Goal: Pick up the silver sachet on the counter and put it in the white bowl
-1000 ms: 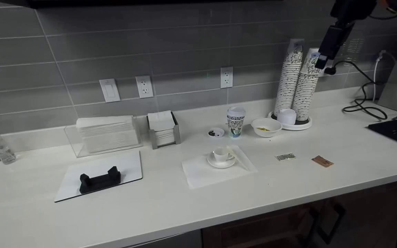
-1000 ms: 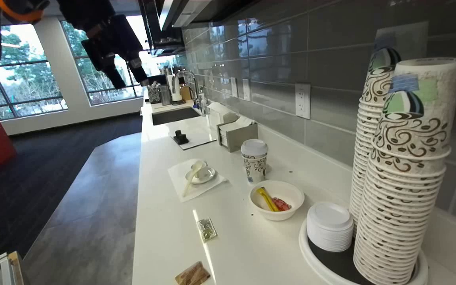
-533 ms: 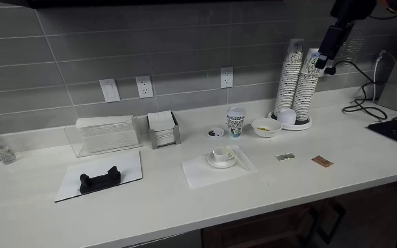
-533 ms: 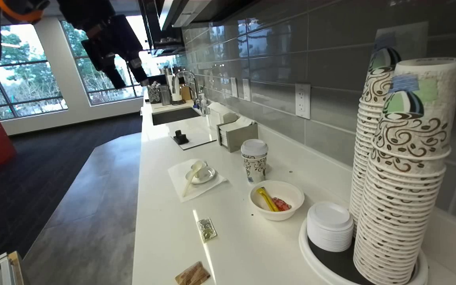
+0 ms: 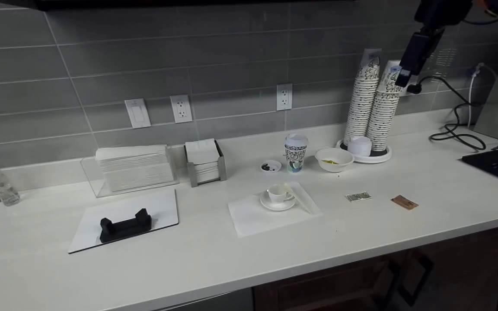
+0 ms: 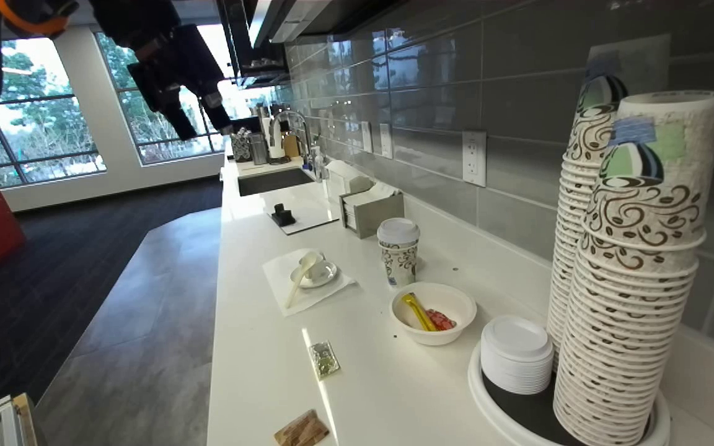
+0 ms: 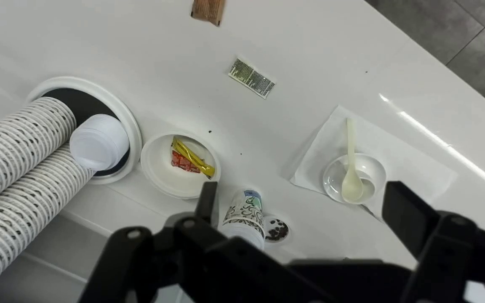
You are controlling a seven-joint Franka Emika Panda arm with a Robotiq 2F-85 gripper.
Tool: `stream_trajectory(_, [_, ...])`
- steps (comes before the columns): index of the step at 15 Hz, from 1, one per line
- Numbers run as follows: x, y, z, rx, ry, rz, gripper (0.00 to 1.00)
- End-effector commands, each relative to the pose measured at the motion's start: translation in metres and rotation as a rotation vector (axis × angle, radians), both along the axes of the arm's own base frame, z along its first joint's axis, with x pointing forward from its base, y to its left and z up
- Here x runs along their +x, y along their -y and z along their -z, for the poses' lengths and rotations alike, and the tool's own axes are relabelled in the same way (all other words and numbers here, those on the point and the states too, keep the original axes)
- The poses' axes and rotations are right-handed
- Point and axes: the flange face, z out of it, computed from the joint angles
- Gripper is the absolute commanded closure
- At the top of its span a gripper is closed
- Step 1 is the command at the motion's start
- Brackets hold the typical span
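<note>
The silver sachet (image 5: 358,197) lies flat on the white counter; it also shows in an exterior view (image 6: 323,359) and in the wrist view (image 7: 251,78). The round white bowl (image 5: 334,166) stands behind it towards the wall and shows in an exterior view (image 6: 429,337) and in the wrist view (image 7: 158,176). A yellow packet (image 7: 193,157) and a red packet (image 7: 182,162) lie in the bowl. My gripper (image 6: 207,128) is open and empty, high above the counter. Its two fingers stand wide apart in the wrist view (image 7: 301,188).
A brown packet (image 5: 404,202) lies beside the sachet. Tall cup stacks (image 6: 630,310) and lids (image 6: 516,356) stand on a round tray (image 5: 372,160). A lidded paper cup (image 5: 295,153), a small dish of dark bits (image 5: 270,166) and a cup on a saucer (image 5: 277,206) stand nearby.
</note>
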Motion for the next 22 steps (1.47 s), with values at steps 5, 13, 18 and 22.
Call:
stream_trajectory(5, [0.011, 0.034, 0.090, 0.017, -0.138, -0.236, 0.00])
stream_trajectory(13, [0.036, 0.099, 0.199, 0.107, -0.079, -0.265, 0.00])
stream_trajectory(18, [0.039, 0.103, 0.224, 0.138, -0.093, -0.244, 0.00])
stream_trajectory(22, [0.044, 0.103, 0.234, 0.143, -0.105, -0.241, 0.00])
